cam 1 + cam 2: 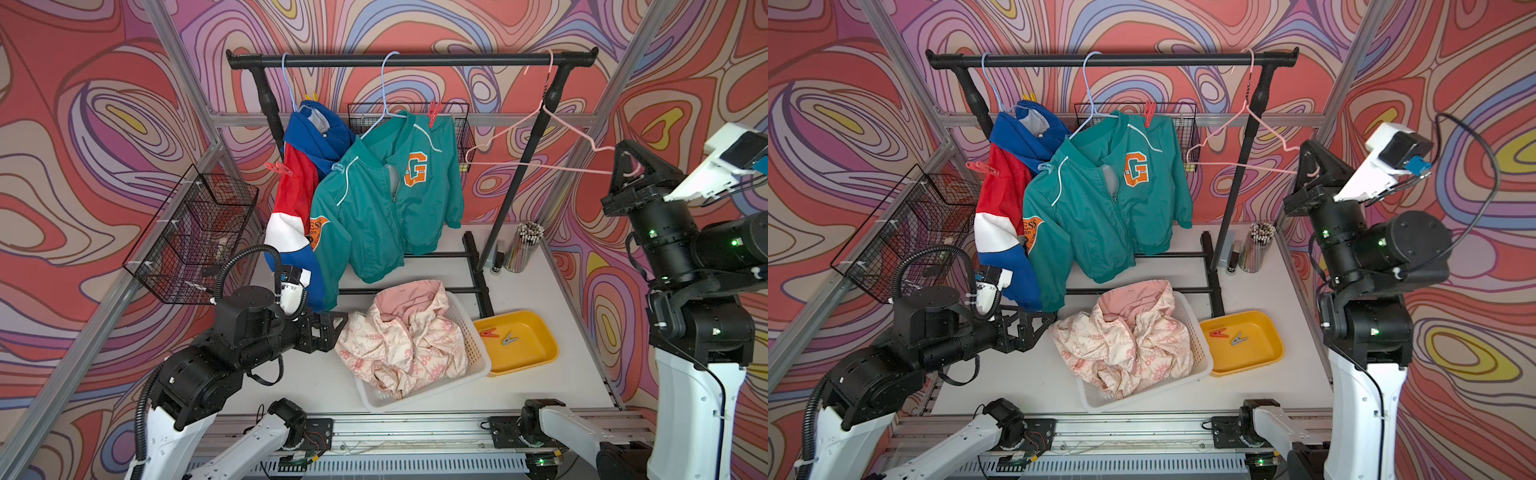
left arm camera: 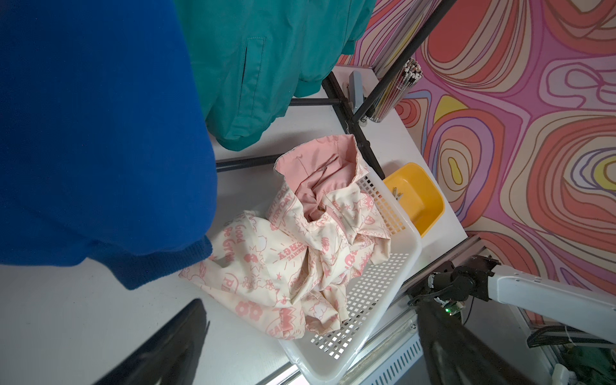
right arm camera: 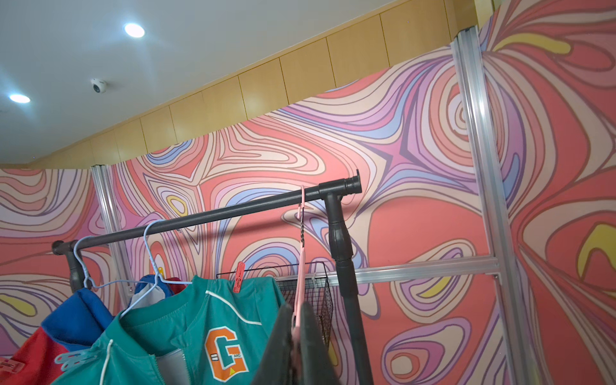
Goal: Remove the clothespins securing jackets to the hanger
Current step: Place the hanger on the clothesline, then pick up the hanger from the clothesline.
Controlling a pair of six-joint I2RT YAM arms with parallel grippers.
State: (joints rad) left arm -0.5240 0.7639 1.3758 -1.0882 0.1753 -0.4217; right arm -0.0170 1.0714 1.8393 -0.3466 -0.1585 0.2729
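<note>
Clasping the pink hanger (image 3: pixel 302 266), the right gripper (image 3: pixel 296 305) is showing its grip plainly in its wrist view; the left gripper (image 2: pixel 310 305) is gaping wide near the basket (image 2: pixel 376 286).

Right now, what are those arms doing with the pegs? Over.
Left gripper open, empty, low by blue jacket. Right gripper pinching bare pink hanger. Two clothespins in yellow tray, four on blue and teal jacket. Nothing seen blocking them.

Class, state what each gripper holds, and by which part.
Right gripper pinches the empty pink wire hanger at its outer shoulder end; left gripper, open, holds nothing.
</note>
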